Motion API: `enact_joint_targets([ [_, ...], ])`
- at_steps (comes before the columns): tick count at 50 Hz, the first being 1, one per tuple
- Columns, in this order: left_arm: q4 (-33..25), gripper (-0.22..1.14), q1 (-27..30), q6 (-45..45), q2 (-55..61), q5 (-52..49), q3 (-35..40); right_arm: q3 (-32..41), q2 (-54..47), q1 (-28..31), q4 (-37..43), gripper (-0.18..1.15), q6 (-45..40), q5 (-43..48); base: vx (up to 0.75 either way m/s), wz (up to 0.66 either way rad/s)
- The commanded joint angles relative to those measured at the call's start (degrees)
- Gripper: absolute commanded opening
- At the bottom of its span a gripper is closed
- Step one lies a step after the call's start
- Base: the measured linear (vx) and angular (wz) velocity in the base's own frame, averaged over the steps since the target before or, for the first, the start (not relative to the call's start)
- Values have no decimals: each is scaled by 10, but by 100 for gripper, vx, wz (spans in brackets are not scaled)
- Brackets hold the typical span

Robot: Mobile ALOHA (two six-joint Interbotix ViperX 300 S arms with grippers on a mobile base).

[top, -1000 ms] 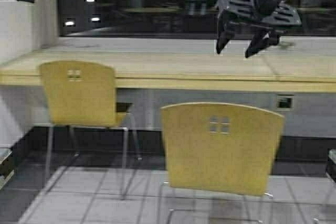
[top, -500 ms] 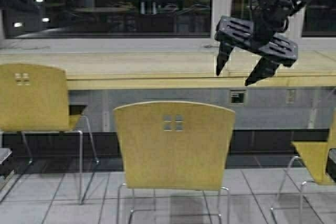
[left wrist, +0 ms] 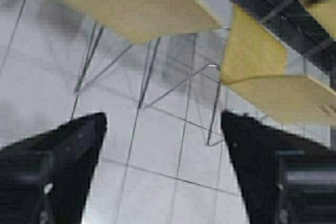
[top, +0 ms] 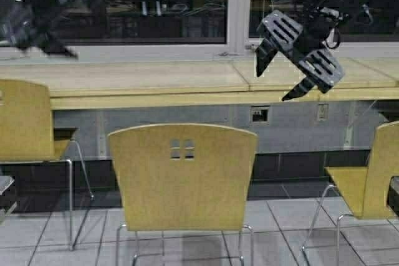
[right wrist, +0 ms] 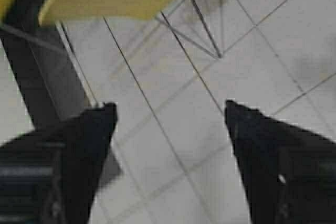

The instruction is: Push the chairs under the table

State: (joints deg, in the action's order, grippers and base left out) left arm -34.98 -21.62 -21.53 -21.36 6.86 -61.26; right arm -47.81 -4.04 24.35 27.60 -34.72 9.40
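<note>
Three yellow-tan plywood chairs stand before the long beige table. The middle chair stands pulled out, its backrest facing me. A second chair is at the left edge and a third at the right edge. My right gripper is open and empty, raised high above and to the right of the middle chair. My left gripper is raised at the upper left. In the left wrist view it is open over floor tiles and chair legs. In the right wrist view my right gripper is open over tiles, with part of a yellow chair and its legs in view.
Dark windows run behind the table with a white mullion. Wall sockets sit under the tabletop. The floor is pale tile. A dark object sits at the lower left edge.
The robot has driven to the right: the whole scene has shifted left and a third chair has come into view at the right. The right gripper has tilted.
</note>
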Motion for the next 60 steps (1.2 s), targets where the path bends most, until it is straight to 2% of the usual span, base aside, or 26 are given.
enact_joint_targets([
  [1,-38,98,0,-29,90,25,25,19,-4,1,18,95,-16,5,13,-7],
  [9,-48,98,-5,-55,181,25,52,40,-24,3,42,95,-32,1,15,-8],
  [15,-77,98,-12,-91,229,31,67,45,-28,4,65,95,-29,-2,18,-7],
  [41,-112,98,-17,-179,348,31,137,52,-56,14,71,95,-33,-15,19,6],
  [50,-118,98,-18,-187,391,29,173,90,-90,24,83,95,-33,-20,17,5],
  [60,-165,98,-16,-208,438,35,207,131,-152,34,139,95,-33,-28,15,0],
])
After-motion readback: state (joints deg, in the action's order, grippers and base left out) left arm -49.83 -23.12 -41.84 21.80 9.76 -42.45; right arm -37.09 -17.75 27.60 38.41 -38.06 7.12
